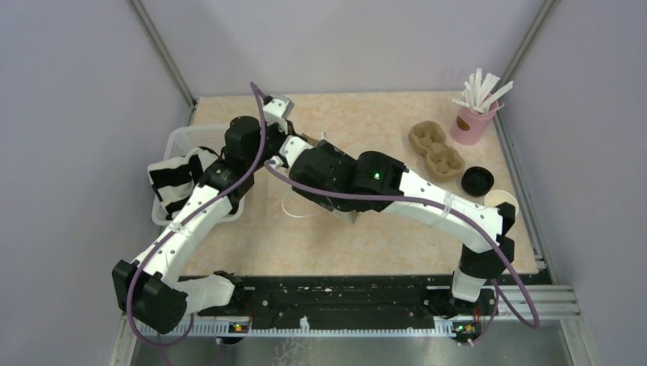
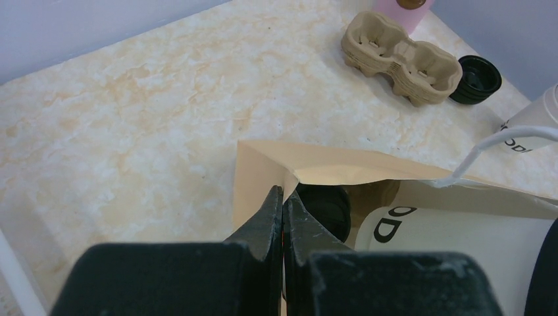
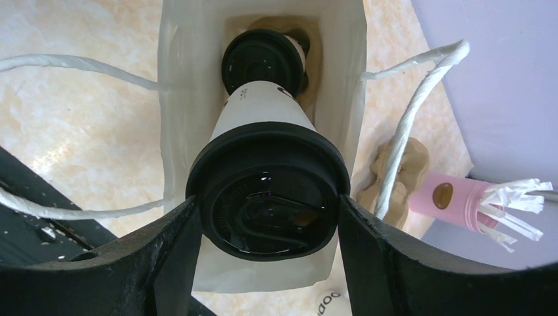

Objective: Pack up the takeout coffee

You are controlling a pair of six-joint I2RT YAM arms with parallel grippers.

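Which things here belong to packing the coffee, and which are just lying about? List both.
Job: held capped cup, second capped cup inside, paper bag.
Lying about: cardboard carriers, pink straw cup, loose black lid, lidless cup, white basket.

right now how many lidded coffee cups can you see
2. One lidded cup is clamped at its lid by the right gripper at the mouth of the paper bag. The second lidded cup lies deeper inside that bag. More may be hidden beneath them.
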